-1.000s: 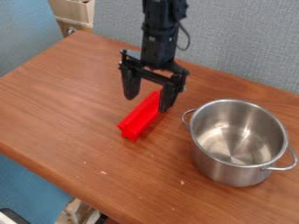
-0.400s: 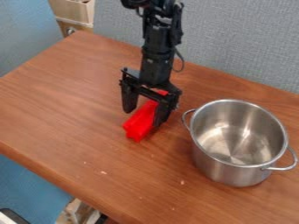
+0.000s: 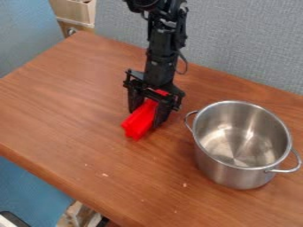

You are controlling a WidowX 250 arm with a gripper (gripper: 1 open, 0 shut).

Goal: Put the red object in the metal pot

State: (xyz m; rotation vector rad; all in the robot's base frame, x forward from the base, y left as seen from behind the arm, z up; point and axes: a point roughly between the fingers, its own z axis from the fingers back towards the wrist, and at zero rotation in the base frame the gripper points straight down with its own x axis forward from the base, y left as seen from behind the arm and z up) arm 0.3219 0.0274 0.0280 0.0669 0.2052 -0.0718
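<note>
The red object (image 3: 138, 125) is a bright red block lying flat on the wooden table (image 3: 66, 97), left of the metal pot (image 3: 232, 174). My gripper (image 3: 153, 110) points steeply down over the block's far end. Its two dark fingers (image 3: 133, 96) stand on either side of the block and are shut on it. The block's far end is hidden between the fingers; its near end sticks out toward the front left. The pot is shiny steel, upright and empty, with a small handle at its right side, about a hand's width right of the gripper.
The table's front edge runs diagonally from the left to the bottom, well left of the pot. A grey wall stands behind the table. A beige box (image 3: 73, 12) sits past the table's far left corner.
My gripper has come down over the red block's far end, and its fingers have drawn in against the block. The pot has stayed put.
</note>
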